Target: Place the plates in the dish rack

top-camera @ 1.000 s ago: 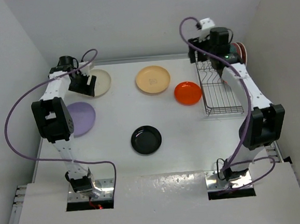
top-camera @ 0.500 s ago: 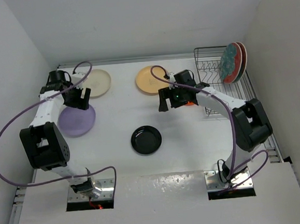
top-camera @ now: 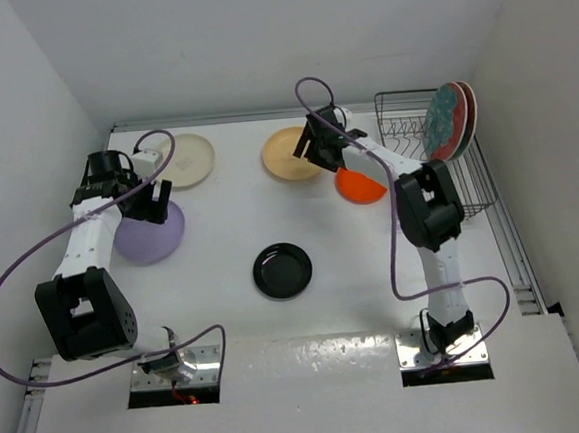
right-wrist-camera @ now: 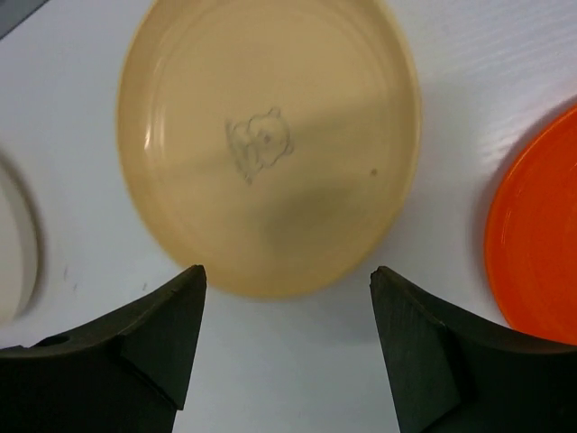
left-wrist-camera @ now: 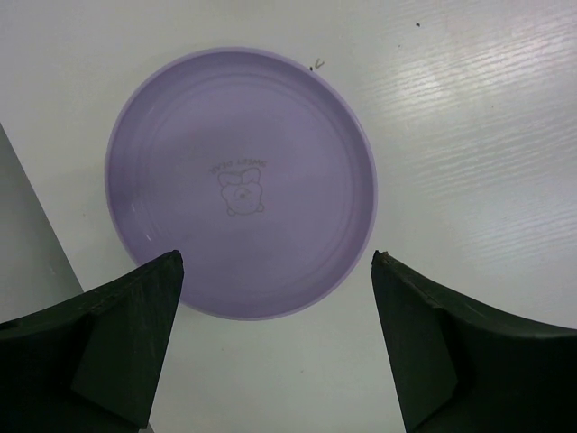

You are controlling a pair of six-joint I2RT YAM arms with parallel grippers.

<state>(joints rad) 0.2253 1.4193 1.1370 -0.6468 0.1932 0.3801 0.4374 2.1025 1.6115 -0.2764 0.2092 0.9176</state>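
The lavender plate (top-camera: 149, 235) lies flat at the left, and my left gripper (top-camera: 151, 199) hovers open and empty over its far edge. In the left wrist view the lavender plate (left-wrist-camera: 239, 180) lies under my left gripper (left-wrist-camera: 278, 262). My right gripper (top-camera: 316, 144) is open and empty above the near edge of the pale orange plate (top-camera: 287, 154). It shows in the right wrist view (right-wrist-camera: 270, 135) under the right gripper (right-wrist-camera: 287, 272). Two red plates with teal flowers (top-camera: 451, 121) stand in the dish rack (top-camera: 403, 132) at the back right.
The cream plate (top-camera: 189, 159) lies at the back left. The bright orange plate (top-camera: 362, 186) lies beside the rack, partly under my right arm. The black plate (top-camera: 282, 270) lies in the middle. Walls close in on the left, the back and the right.
My right arm has swung from the rack leftward to the pale orange plate. My left gripper has moved from the cream plate toward me, over the lavender plate.
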